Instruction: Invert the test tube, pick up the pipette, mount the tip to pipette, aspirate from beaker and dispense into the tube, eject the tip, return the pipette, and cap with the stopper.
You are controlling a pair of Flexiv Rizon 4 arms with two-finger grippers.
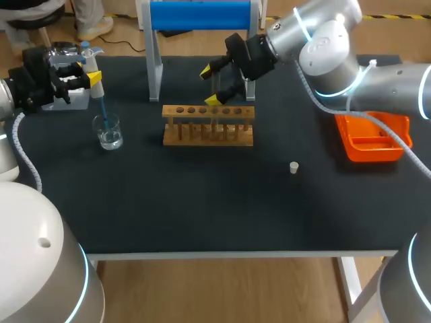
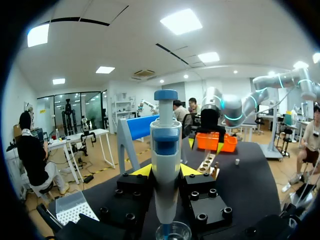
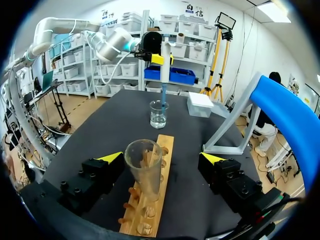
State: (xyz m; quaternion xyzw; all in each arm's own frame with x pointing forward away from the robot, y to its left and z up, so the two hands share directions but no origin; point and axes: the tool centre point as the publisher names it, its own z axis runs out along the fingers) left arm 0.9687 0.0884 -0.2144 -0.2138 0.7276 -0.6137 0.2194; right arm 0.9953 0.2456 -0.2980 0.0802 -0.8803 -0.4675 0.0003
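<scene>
Near edge: a broad stretch of the table's (image 1: 202, 215) black mat lay between this edge and the rack (image 1: 209, 134).
Stopper: small and white, it stood alone on that stretch, right of the middle (image 1: 293, 167), well apart from the rack and the tray.
Right edge: an orange tray (image 1: 374, 153) sat close to it, with the right arm passing above it toward the middle.
Rack: wooden, with a row of holes, it lay crosswise at the middle of the table, between beaker and tray.
Tube: clear glass (image 3: 145, 165), upright in the rack with its open mouth up.
Right gripper (image 1: 210, 85): it hung over the rack with its fingers spread wide either side of the tube, touching neither side.
Left edge: the beaker (image 1: 108, 132) stood near it, well left of the rack, with clear liquid in its bottom.
Pipette: white and blue (image 3: 164, 70), upright over the beaker, its thin blue tip reaching down into the glass.
Left gripper: clamped on the pipette's body from both sides (image 2: 166, 171).
Far left corner: a pale box (image 3: 201, 104) sat just behind the beaker and the left gripper.
Far edge: a stand (image 1: 202, 15) with a blue top and grey legs rose behind the rack, close behind the right gripper.
</scene>
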